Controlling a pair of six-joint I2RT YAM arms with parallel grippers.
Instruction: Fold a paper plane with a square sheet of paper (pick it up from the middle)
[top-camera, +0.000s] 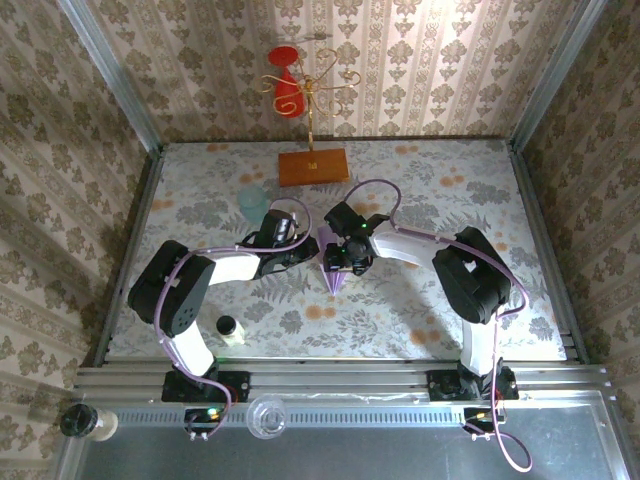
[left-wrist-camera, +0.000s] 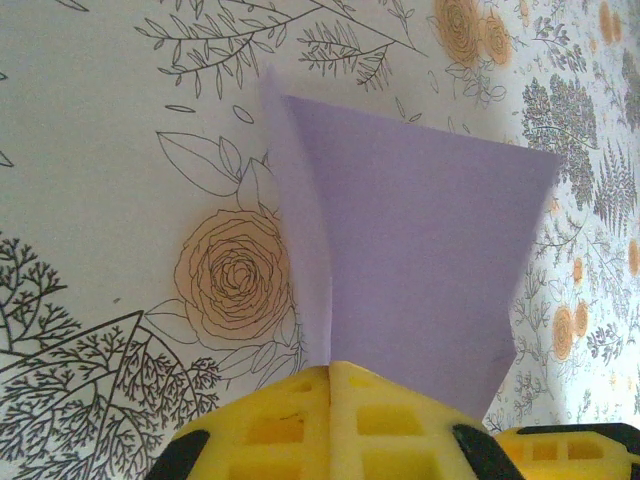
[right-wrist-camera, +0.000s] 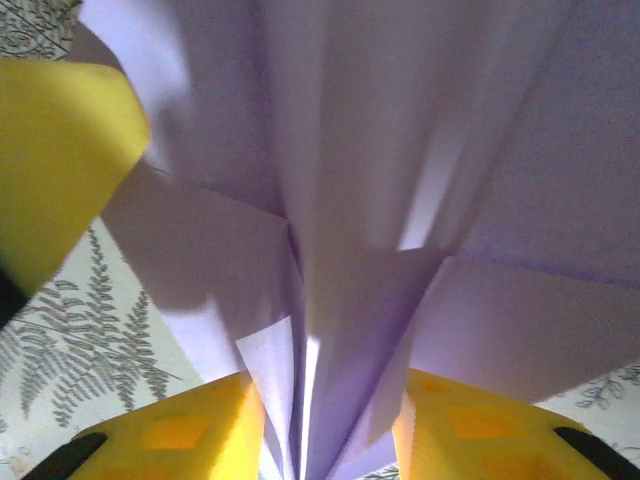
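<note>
The pale lilac paper plane (top-camera: 335, 281) hangs between both grippers at the table's middle, its pointed end toward the near edge. My left gripper (top-camera: 312, 250) is shut on it. In the left wrist view the yellow fingertips (left-wrist-camera: 331, 368) press together on the fold, and the paper plane (left-wrist-camera: 410, 250) spreads upward from them. In the right wrist view my right gripper (right-wrist-camera: 325, 420) stands with its jaws apart, and the loose fanned layers of the paper plane (right-wrist-camera: 350, 200) run between them. A yellow finger (right-wrist-camera: 60, 150) of the left gripper shows at upper left.
An orange-brown wooden board (top-camera: 313, 166) lies at the back with a gold wire stand (top-camera: 315, 100) on it. A pale teal cup (top-camera: 252, 198) sits left of centre. A small black-capped bottle (top-camera: 228, 328) stands near the left arm's base.
</note>
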